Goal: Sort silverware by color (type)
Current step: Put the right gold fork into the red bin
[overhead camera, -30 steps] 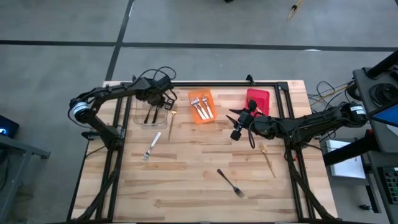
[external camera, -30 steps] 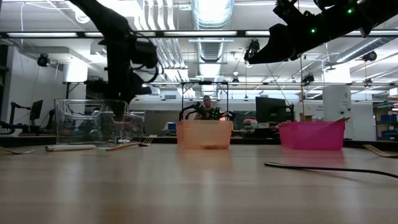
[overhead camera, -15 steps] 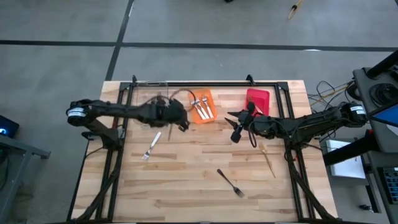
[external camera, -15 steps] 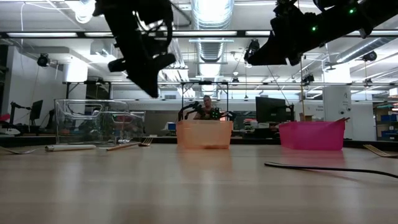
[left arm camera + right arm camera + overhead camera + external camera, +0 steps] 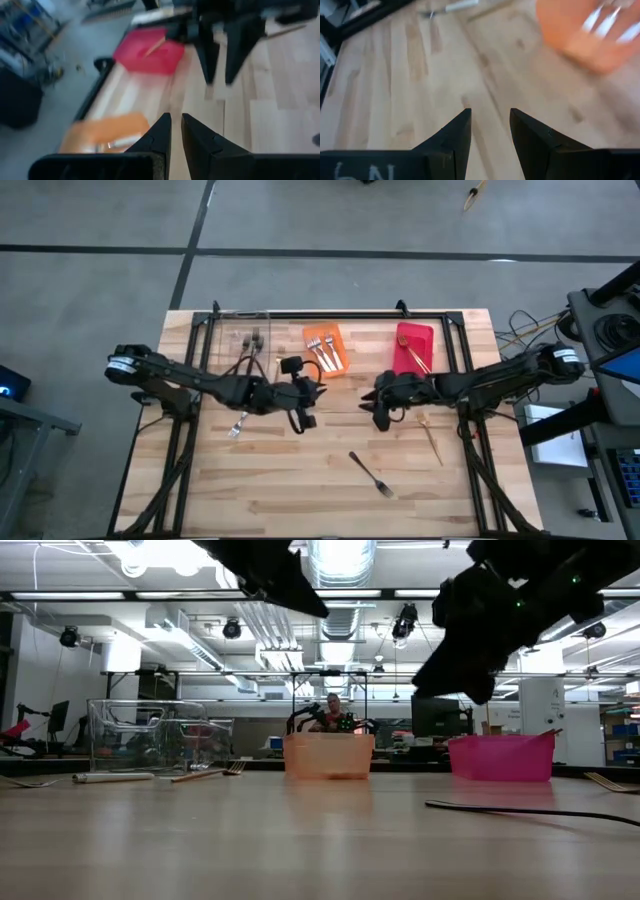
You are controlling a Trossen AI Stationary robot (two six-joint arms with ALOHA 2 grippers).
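While 1 second passed: the left gripper [image 5: 310, 402] has left the clear bin [image 5: 241, 345] at the table's far left and now hangs over the middle of the table [image 5: 300, 480].
Change at red bin: a gold fork [image 5: 412, 352] now shows in the red bin [image 5: 415, 338], which the right arm partly hid in the earlier high view.
Change at right arm: the right gripper [image 5: 378, 406] has dropped back from the red bin toward the table's centre.
Left arm pose: stretched high across the table from the left edge, wrist pointing at the right arm.
Left claw: fingers [image 5: 162, 131] nearly together with a thin slit between them, nothing held.
Right arm pose: reaching in from the right edge, raised above the wood, facing the left gripper.
Right claw: fingers [image 5: 456, 134] apart, nothing between them.
Clear bin: 2 dark forks [image 5: 248, 347] inside.
Orange bin [image 5: 324, 351]: 3 white-handled forks [image 5: 323, 352] inside.
On the table, left: 1 white-handled fork [image 5: 242, 415] just in front of the clear bin.
On the table, middle: 1 dark fork [image 5: 371, 474] nearer the front edge.
On the table, right: 1 gold fork [image 5: 431, 435] under the right arm.
Writing: white letters on the right gripper's body in its wrist view, too cropped to read.
Background: a person [image 5: 333, 711] sits far behind the orange bin in the low view.
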